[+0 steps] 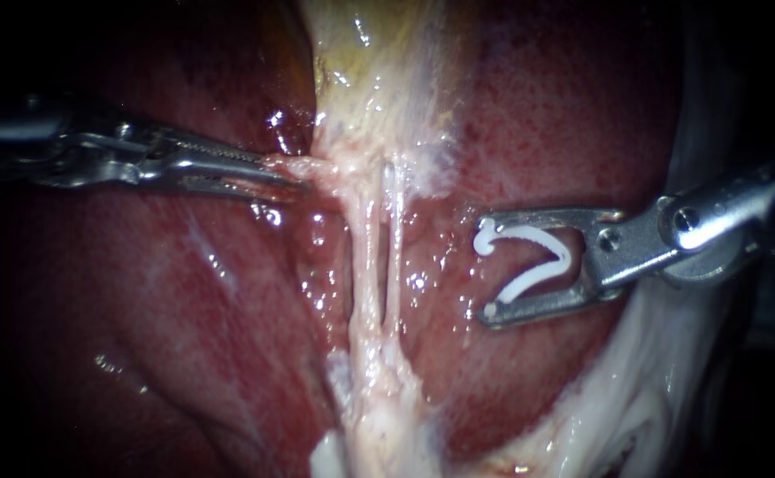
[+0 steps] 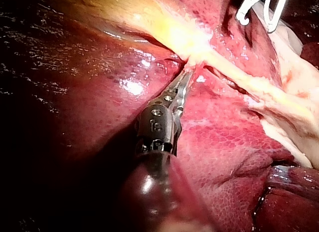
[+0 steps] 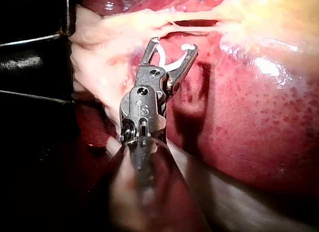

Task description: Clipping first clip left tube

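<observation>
Backdrop is wet dark-red liver [image 1: 184, 336] filling the endoscope view, w/ the yellowish gallbladder [image 1: 379, 71] hanging down at top centre. Below it two thin pale tubes run side by side: left tube [image 1: 364, 257] and right tube [image 1: 394, 248], w/ a narrow slit between them. Left instrument [image 1: 281, 170] comes in from the left, jaws pinched together on a pale tissue tab [image 1: 317, 166] at the gallbladder's base, pulling it sideways. Right instrument [image 1: 487, 265] comes in from the right, jaws spread wide but each bearing on an end of a white clip [image 1: 565, 257] seated between them. The clip's mouth faces the tubes and is apart from both, nearer the right tube. Left wrist view: left instrument [image 2: 185, 77] lies over the liver [image 2: 89, 92], tips closed on pale tissue where the gallbladder [image 2: 149, 17] narrows. The clip [image 2: 269, 20] shows well ahead, beyond the pale strand; can't tell the tubes apart here. Right wrist view: right instrument [image 3: 172, 46] w/ the clip [image 3: 169, 65] cradled in its V, liver [image 3: 259, 117] beside it, pale strands just ahead of the tips, not yet inside them. Step, as I judge it: approach, clip loaded, nothing clipped yet. Next move prob. needs the open clip carried across so it takes the left tube alone, one tip through the slit, right tube left out, before squeezing.
</observation>
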You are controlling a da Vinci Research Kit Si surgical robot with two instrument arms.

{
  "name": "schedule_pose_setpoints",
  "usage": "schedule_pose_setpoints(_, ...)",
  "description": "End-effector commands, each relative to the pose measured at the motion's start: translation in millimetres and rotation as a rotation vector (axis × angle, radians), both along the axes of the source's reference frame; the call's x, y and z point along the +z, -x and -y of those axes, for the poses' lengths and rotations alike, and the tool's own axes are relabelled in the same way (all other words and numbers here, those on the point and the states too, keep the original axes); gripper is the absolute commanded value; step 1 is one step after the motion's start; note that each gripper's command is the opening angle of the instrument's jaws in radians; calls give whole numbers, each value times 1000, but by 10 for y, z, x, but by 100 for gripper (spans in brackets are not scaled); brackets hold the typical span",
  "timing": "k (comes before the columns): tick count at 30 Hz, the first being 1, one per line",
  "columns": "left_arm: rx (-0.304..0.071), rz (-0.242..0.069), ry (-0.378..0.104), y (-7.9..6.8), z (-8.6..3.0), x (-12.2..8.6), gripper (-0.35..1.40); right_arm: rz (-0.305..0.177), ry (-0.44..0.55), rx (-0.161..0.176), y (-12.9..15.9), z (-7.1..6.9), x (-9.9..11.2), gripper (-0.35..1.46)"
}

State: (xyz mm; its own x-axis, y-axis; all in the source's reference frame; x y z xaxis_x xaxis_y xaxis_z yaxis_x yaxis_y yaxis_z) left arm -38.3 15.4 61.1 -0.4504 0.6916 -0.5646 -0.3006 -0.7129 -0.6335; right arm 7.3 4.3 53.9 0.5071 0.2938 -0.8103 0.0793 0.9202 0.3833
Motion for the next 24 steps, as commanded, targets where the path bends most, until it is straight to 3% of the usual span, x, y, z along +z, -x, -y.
schedule_pose_setpoints(1, 0, 0, -1, -1, -1, -1, -35, 0, 0, 0, 0, 0, 1, 50)
schedule_pose_setpoints(9, -12, -5, -3, -19, -14, -22, -35, -1, -1, -2, 0, 0, 1, 50)
schedule_pose_setpoints(17, -53, -11, 32, -56, -42, -67, -35, -1, -1, -2, 0, 0, 1, 50)
schedule_pose_setpoints(24, -70, -14, 38, -70, -47, -77, -35, -1, -1, -2, 0, 0, 1, 50)
